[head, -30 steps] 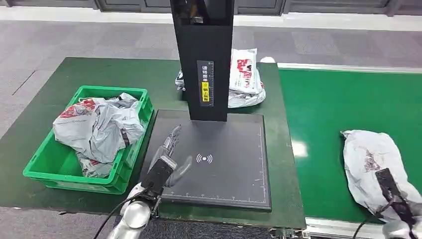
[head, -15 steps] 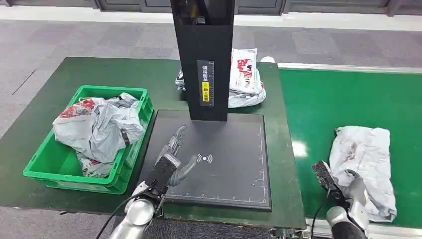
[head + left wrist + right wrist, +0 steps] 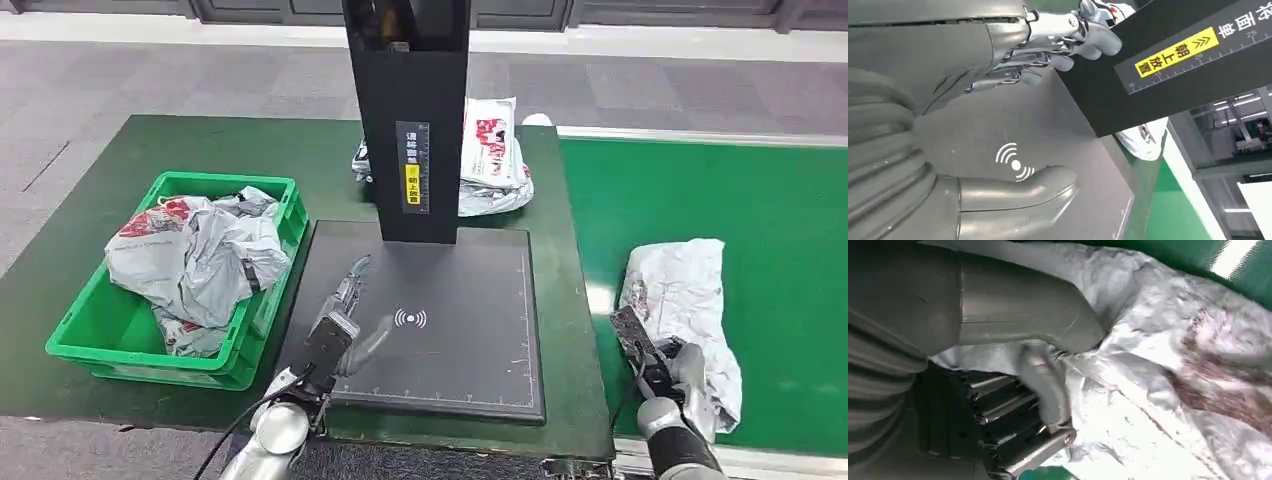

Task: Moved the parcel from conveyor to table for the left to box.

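Roughly midway, by my read: the parcel (image 3: 683, 300) is picked up on but not delivered yet. It's a crumpled grey poly bag w/ reddish print, lying on the green conveyor (image 3: 760, 220) near its edge next to the bench (image 3: 90, 250), not yet across. Right hand (image 3: 668, 368) has it: the right wrist view shows thumb on top and fingers (image 3: 1013, 405) curled under a fold of the bag, so clenched on the parcel. Left hand (image 3: 345, 325) hovers over the black scan pad (image 3: 470, 330) beside the black post (image 3: 410, 120), fingers spread, holding nothing. Left to do: carry the parcel over the conveyor edge, set it on the pad/bench, let go; then the left hand takes it to the green crate (image 3: 100, 350), which already holds several grey bags. Two more bags (image 3: 495, 160) sit behind the post.
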